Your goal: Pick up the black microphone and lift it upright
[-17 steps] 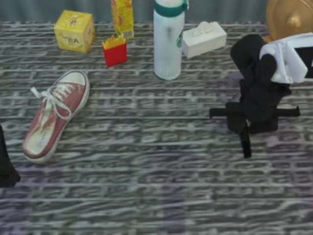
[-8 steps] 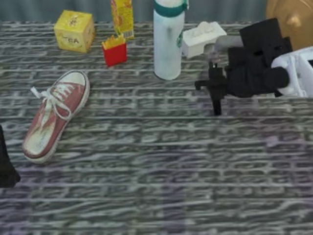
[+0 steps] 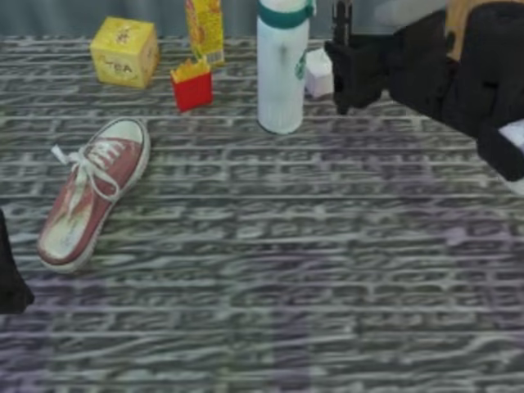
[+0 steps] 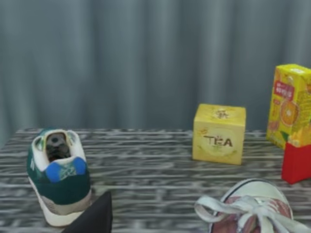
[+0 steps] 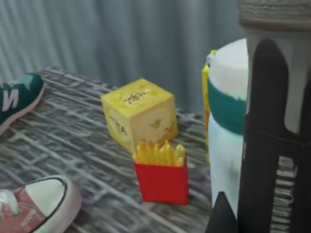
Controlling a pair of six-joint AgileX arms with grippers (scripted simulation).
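Black microphone (image 5: 274,126) upright in right pincer (image 3: 344,61), beside bottle (image 3: 282,70).

A rendered test bench rather than a lived-in room: a tabletop (image 3: 246,327) with a grey, wood-grain print runs up to a plain grey pleated curtain (image 4: 146,58) that closes off the background. Unrelated household goods are scattered along the far edge, among them a yellow tea box (image 3: 124,51), an orange juice carton (image 3: 205,29), a red carton of fries (image 3: 192,84) and a tall white bottle (image 3: 282,70), with a red sneaker (image 3: 94,192) lying nearer the left.
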